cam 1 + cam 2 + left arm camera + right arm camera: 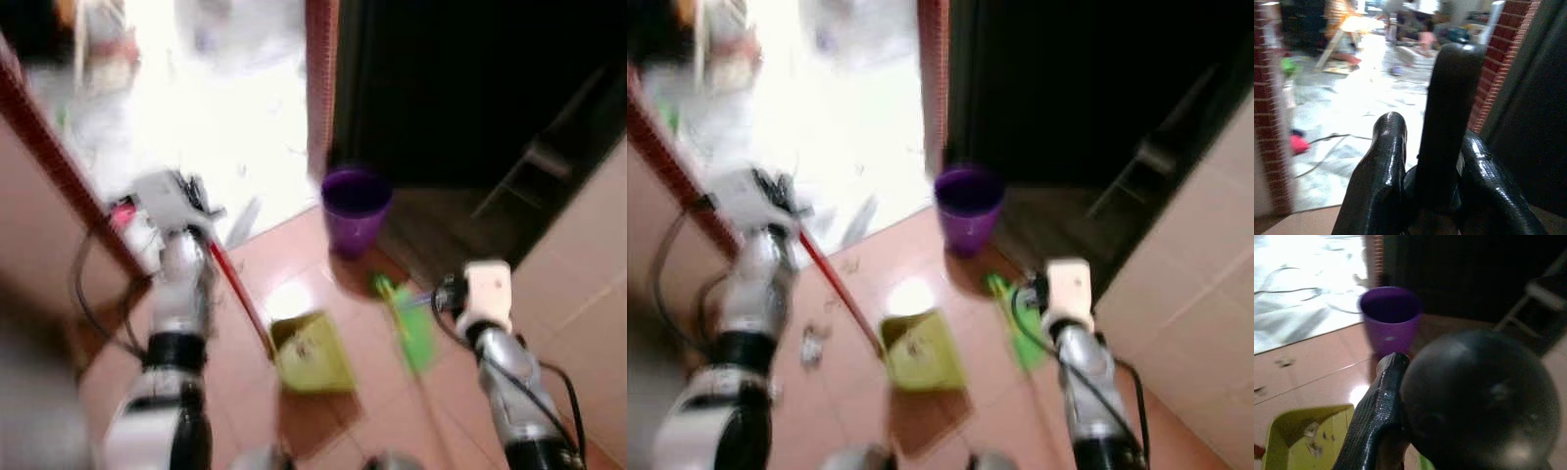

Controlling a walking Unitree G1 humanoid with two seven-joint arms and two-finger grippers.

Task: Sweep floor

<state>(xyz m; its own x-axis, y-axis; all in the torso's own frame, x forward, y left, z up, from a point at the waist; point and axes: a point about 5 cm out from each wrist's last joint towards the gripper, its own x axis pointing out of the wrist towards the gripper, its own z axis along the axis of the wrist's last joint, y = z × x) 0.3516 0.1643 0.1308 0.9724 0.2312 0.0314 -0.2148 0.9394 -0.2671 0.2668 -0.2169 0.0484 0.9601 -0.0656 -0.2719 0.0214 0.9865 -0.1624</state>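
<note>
Dustpan [312,352], yellow-green, is held above the tiled floor [294,264] between the arms, a few scraps inside it per the right wrist view. Its long red handle [238,289] runs up to the left gripper [1427,161], fingers [1382,166] closed around a dark shaft. Judged light and stiff, prone to tipping; hold well up the handle. Right gripper [1400,396] is clamped on a dark rounded pole end; the green broom [409,328] lies just below it by the head views. Also light, stiff pole, soft head. Purple bucket [355,208] stands just beyond the broom, near the dark doorway; a wide stroke could knock it. Small litter [810,345] lies left of the dustpan. Views blurred.
</note>
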